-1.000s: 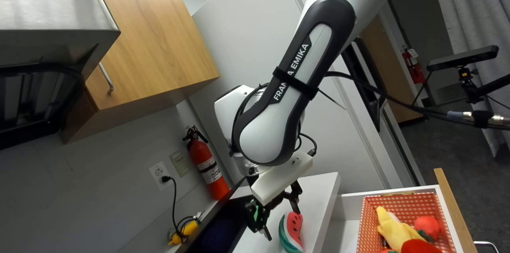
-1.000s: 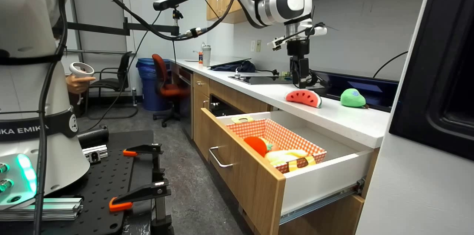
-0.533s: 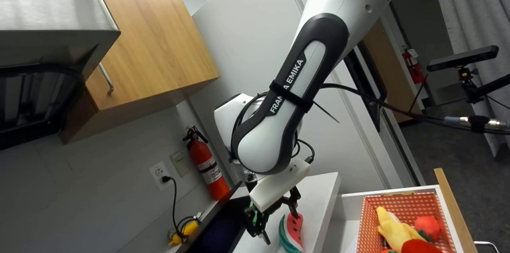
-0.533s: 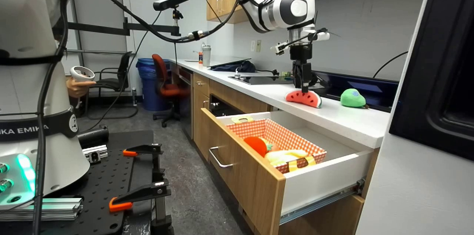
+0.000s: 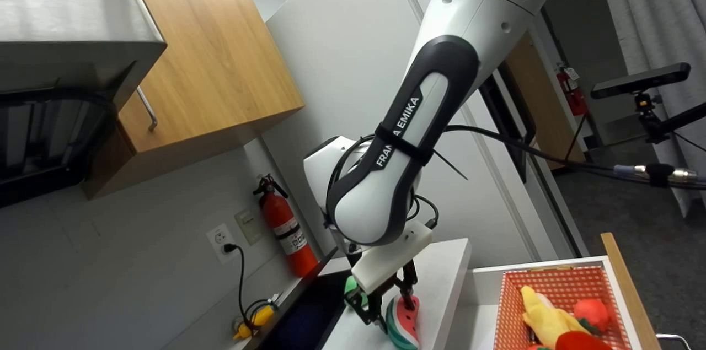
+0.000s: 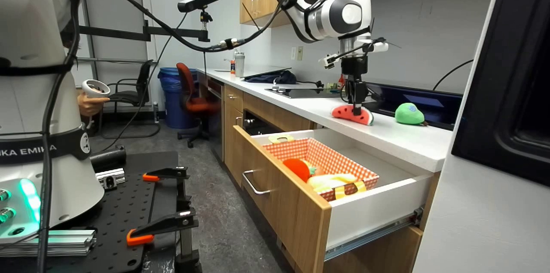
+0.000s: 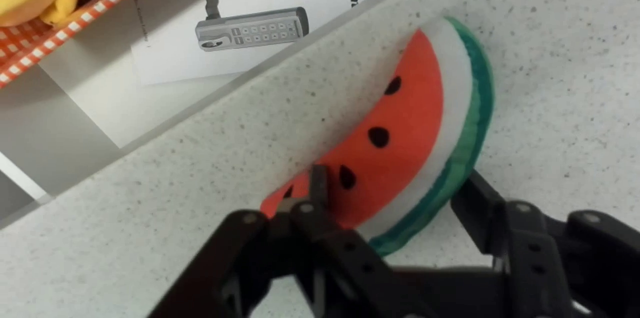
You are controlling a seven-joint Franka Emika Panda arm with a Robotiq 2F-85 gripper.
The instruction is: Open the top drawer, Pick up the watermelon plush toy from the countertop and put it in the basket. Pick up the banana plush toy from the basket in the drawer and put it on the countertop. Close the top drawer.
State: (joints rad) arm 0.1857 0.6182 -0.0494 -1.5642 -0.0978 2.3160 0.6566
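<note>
One gripper [image 7: 397, 198]: jaws spread, astride the watermelon plush [image 7: 407, 137]
Plush's place: on the countertop [image 7: 200, 168], a strip of surface between it and the edge
Top drawer [image 6: 374, 217]: pulled out, basket [image 6: 337, 161] inside, room alongside it

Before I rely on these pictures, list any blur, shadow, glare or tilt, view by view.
In the wrist view, the gripper looks soft and out of focus, the watermelon plush toy looks crisper, and a shadow darkens part of the printed sheet beside the basket; in an exterior view, the framing is tilted, so the fire extinguisher leans; in an exterior view, the green light glares almost white.
</note>
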